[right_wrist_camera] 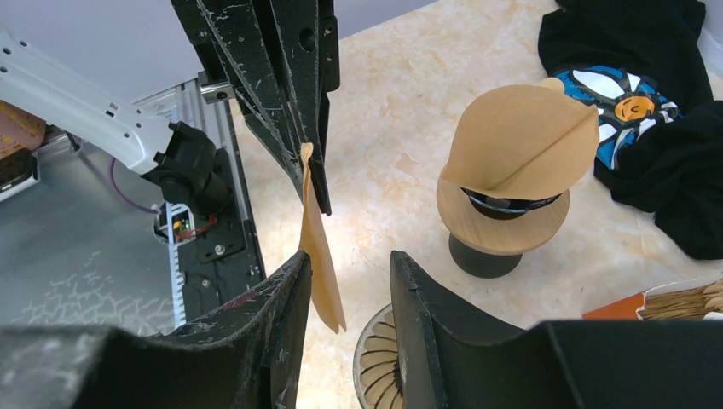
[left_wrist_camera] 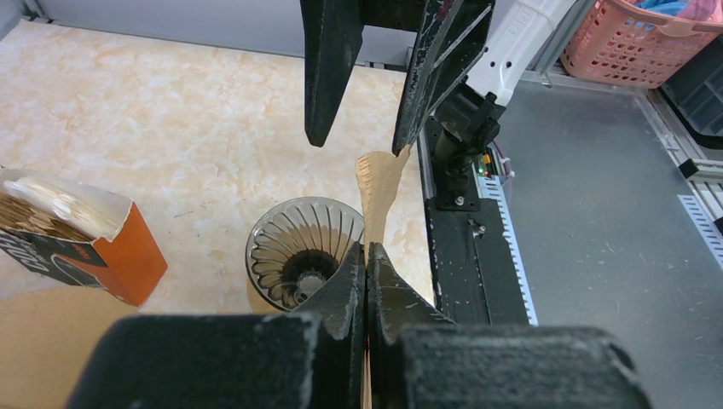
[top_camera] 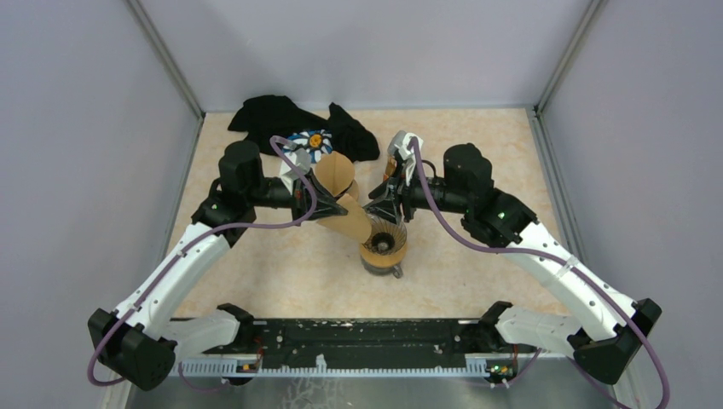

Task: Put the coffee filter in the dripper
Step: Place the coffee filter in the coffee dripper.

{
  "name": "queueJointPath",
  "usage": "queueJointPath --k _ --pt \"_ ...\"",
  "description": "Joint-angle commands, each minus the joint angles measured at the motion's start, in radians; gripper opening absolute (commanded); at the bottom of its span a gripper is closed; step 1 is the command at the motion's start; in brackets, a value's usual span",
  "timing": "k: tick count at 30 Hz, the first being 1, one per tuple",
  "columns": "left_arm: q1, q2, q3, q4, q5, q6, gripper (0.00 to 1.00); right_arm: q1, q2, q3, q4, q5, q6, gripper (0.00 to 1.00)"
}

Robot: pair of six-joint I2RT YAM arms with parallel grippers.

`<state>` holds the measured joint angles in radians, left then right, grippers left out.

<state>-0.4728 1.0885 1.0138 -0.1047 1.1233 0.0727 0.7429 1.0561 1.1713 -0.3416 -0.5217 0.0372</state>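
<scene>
My left gripper (left_wrist_camera: 367,247) is shut on a flat, folded brown coffee filter (left_wrist_camera: 379,183) and holds it edge-on above the table. The glass ribbed dripper (left_wrist_camera: 300,249) stands just below and right of it. In the top view the left gripper (top_camera: 341,207) and right gripper (top_camera: 375,207) meet tip to tip above the dripper (top_camera: 383,247). My right gripper (right_wrist_camera: 348,260) is open, and the hanging filter (right_wrist_camera: 317,247) lies between its jaws, close to the left finger. The dripper's rim (right_wrist_camera: 375,358) shows beneath.
A wooden stand (right_wrist_camera: 503,226) carrying an opened filter (right_wrist_camera: 520,141) stands behind the dripper. An orange box of filters (left_wrist_camera: 85,247) sits nearby. A black cloth with a flower print (top_camera: 294,128) lies at the back. The arms' black base rail (top_camera: 367,336) runs along the near edge.
</scene>
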Motion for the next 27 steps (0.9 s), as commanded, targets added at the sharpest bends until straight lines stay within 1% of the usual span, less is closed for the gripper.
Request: queueJointPath --k 1,11,24,27 --pt "0.004 0.005 0.011 -0.007 0.0 0.024 0.0 -0.005 -0.026 0.01 0.037 -0.002 0.001 0.4" --pt "0.005 -0.002 0.009 -0.002 0.022 0.024 0.0 -0.005 -0.022 0.0 0.038 -0.002 -0.002 0.4" --pt "0.005 -0.03 -0.022 0.105 0.076 -0.054 0.0 -0.005 0.007 -0.029 0.06 -0.061 -0.012 0.4" --pt "0.005 -0.036 -0.036 0.158 0.085 -0.088 0.0 -0.004 0.008 -0.038 0.066 -0.083 -0.016 0.39"
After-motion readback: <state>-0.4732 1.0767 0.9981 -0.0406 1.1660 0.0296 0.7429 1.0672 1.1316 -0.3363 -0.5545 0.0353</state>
